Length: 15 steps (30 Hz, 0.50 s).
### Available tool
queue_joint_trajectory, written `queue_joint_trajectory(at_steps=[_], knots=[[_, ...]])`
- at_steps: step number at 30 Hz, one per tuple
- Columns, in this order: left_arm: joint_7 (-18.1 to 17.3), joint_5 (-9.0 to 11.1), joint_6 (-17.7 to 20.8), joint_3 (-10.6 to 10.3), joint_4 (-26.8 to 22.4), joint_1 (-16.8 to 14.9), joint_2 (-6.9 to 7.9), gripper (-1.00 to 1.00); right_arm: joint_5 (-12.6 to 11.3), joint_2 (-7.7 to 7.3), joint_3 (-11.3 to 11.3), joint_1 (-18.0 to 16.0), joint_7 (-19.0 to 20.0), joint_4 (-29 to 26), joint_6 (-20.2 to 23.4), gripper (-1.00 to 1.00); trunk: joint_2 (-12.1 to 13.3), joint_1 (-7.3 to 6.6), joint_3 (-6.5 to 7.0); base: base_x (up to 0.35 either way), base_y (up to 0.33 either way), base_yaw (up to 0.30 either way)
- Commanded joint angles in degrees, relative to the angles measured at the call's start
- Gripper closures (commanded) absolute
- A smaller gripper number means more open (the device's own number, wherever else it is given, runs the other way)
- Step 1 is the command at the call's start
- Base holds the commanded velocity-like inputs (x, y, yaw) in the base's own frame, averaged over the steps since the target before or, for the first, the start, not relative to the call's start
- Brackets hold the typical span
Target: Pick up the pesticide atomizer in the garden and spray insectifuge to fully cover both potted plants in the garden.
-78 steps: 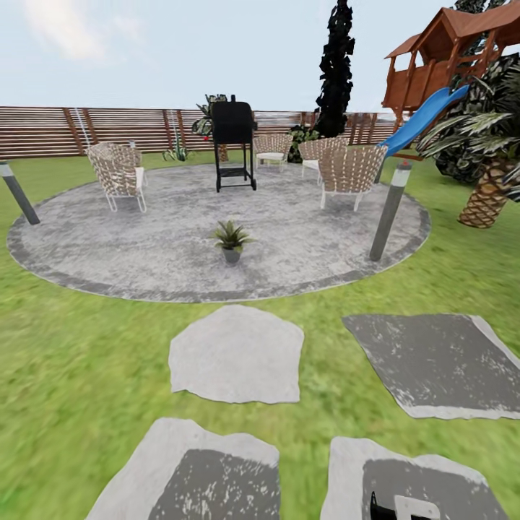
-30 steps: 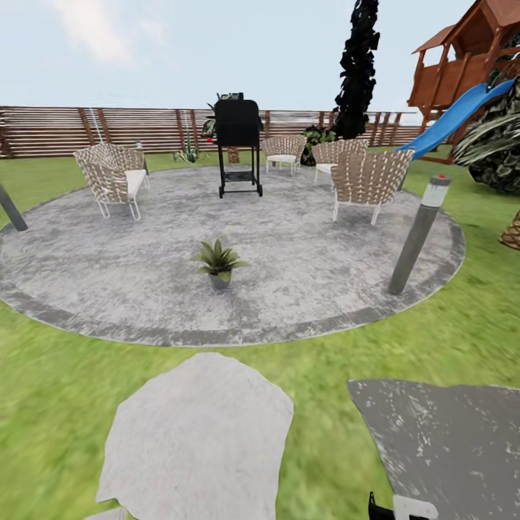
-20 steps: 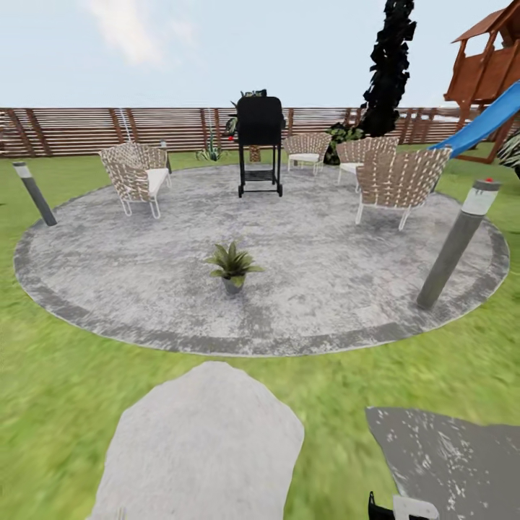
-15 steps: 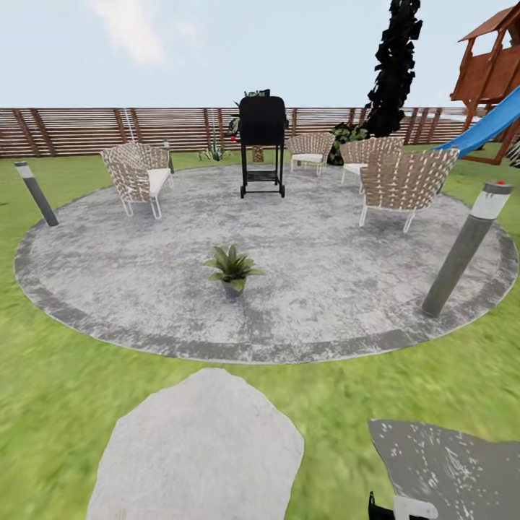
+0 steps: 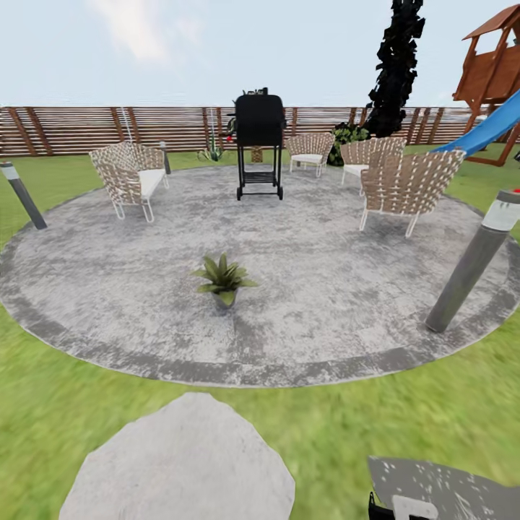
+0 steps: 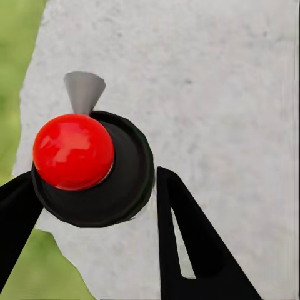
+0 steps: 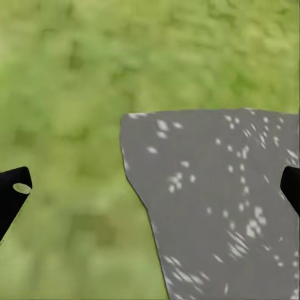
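Note:
One potted plant point(image 5: 222, 278), a rosette of pointed green leaves in a small grey pot, stands on the round grey patio point(image 5: 325, 289) ahead of me. In the left wrist view my left gripper point(image 6: 94, 180) is shut on the pesticide atomizer point(image 6: 128, 169), seen end-on as a black round body with a red knob and a grey nozzle; both black fingers point(image 6: 187, 244) touch its sides. My right gripper point(image 7: 154, 184) hangs open over grass and a dark stepping stone point(image 7: 212, 206), holding nothing. A small spiky plant point(image 5: 211, 152) stands by the fence; I cannot tell its pot.
On the patio are a black grill point(image 5: 259, 144), several wicker chairs point(image 5: 130, 177) and three grey bollard lamps point(image 5: 473, 260). A pale stepping stone point(image 5: 180, 462) lies on the lawn in front of me. A brown slatted fence point(image 5: 87, 130) and a blue slide point(image 5: 487, 126) stand behind.
The head view has come closer to the patio and swung a little, so the stepping stones slid down and the nearest ones went out of frame. The plant and furniture themselves have not moved.

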Motion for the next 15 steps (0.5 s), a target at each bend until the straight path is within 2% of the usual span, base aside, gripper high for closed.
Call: queue_joint_trajectory(at_steps=[1, 5, 15], knots=[[0.26, -0.60, -0.25, 0.31, 0.09, -0.05, 0.02, 1.00, 0.61, 0.00, -0.28, -0.04, -0.33, 0.07, -0.10, -1.00, -0.02, 0.02, -0.05, 0.336, -0.156, 0.085], [0.26, -0.60, -0.25, 0.31, 0.09, -0.05, 0.02, 1.00, 0.61, 0.00, -0.27, -0.04, -0.33, 0.07, -0.08, -1.00, -0.02, 0.02, -0.05, 0.333, -0.163, 0.187], [0.26, -0.60, -0.25, 0.31, 0.09, -0.05, 0.02, 1.00, 0.61, 0.00, -0.27, -0.04, -0.33, 0.07, -0.10, -1.00, -0.02, 0.02, -0.05, 0.315, -0.180, 0.271]])
